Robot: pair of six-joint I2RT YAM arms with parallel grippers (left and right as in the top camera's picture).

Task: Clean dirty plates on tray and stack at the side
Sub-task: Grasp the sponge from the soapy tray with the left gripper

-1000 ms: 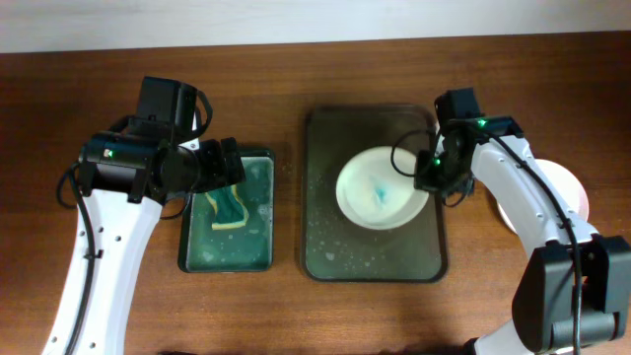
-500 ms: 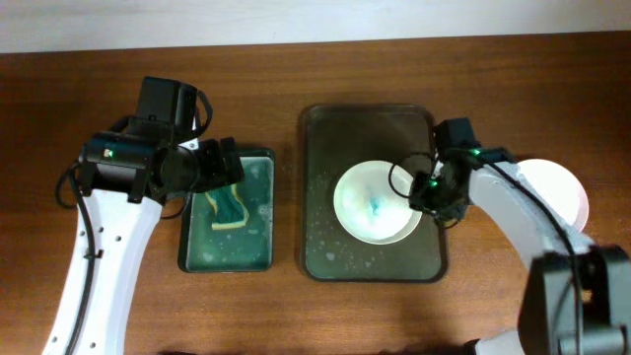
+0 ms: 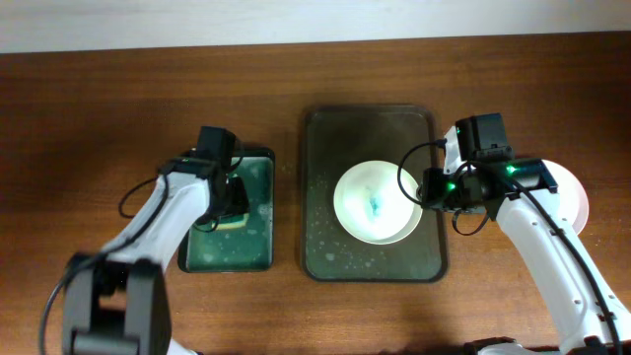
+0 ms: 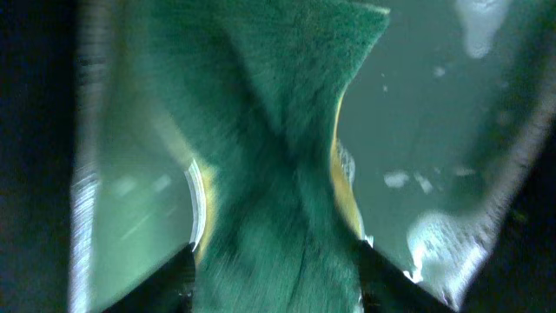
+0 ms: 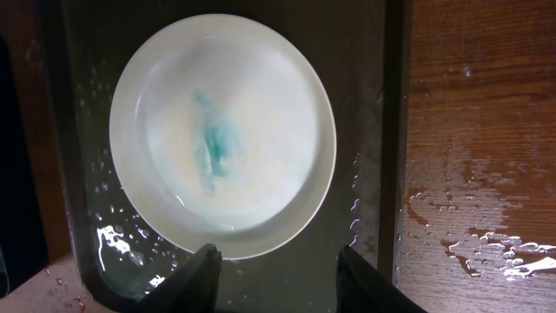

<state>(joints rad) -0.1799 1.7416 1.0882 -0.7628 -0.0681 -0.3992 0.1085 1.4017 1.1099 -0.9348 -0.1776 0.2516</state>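
Note:
One white plate [image 3: 374,202] with a blue-teal smear lies flat in the dark tray [image 3: 335,247]. In the right wrist view the plate [image 5: 261,104] fills the upper left and the smear [image 5: 215,143] sits at its centre. My right gripper [image 3: 431,187] is open and empty just past the plate's right rim; in its own view the gripper [image 5: 278,265] has its jaws standing apart above the wet tray [image 5: 395,130]. My left gripper [image 3: 234,193] is low over the green basin, closing on a green and yellow sponge [image 4: 287,174]. Another white plate [image 3: 578,197] lies on the table at the right, partly hidden by my right arm.
The green basin [image 3: 222,251] holds soapy water and stands left of the tray. Water drops and foam lie on the tray floor. The wood right of the tray is wet [image 5: 469,217]. The table's far edge runs along the top.
The right gripper set the tilted plate flat in the tray, let go and stayed near its right rim. The left arm dropped down, to the sponge in the basin.

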